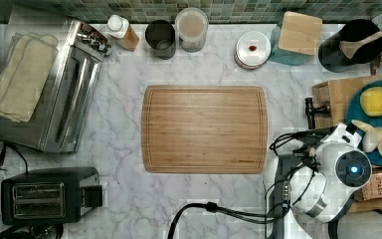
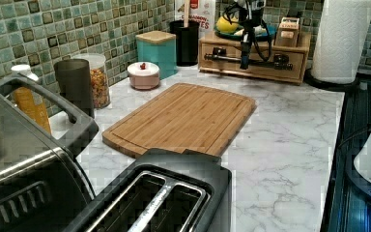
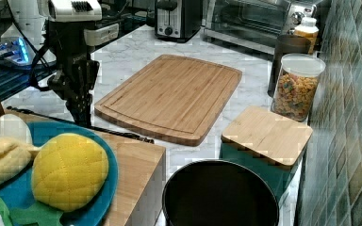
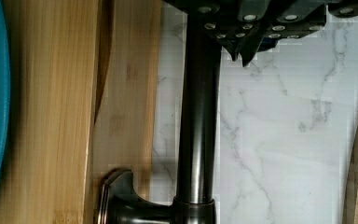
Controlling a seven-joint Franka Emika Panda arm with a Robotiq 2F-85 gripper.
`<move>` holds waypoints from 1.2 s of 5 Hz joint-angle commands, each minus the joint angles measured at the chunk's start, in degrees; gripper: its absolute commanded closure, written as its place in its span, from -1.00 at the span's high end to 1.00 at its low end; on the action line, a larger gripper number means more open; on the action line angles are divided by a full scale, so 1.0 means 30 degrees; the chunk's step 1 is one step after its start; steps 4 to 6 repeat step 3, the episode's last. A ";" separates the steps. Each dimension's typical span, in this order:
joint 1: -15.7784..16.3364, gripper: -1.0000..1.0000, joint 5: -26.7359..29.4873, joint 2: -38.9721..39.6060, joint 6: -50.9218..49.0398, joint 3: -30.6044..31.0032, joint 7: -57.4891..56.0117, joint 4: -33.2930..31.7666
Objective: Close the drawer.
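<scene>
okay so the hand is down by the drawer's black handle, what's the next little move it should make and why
Probably a short push on the handle toward the cabinet. In the wrist view the hand sits right at the bar, and the drawer front stands a little out from the wooden box, with a dark gap between them. So the drawer seems not fully shut.

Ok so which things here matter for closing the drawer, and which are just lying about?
For the job:
drawer
black bar handle
gripper

Lying about:
cutting board
toaster
toaster oven
cereal jar
teal canister
</scene>
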 commanded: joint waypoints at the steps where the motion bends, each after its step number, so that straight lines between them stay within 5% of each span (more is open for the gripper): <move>1: -0.1800 -1.00 -0.0602 -0.1611 0.0776 -0.2147 0.0315 0.2438; 6: -0.1572 -1.00 -0.0555 -0.1603 0.0776 -0.2379 0.0288 0.2439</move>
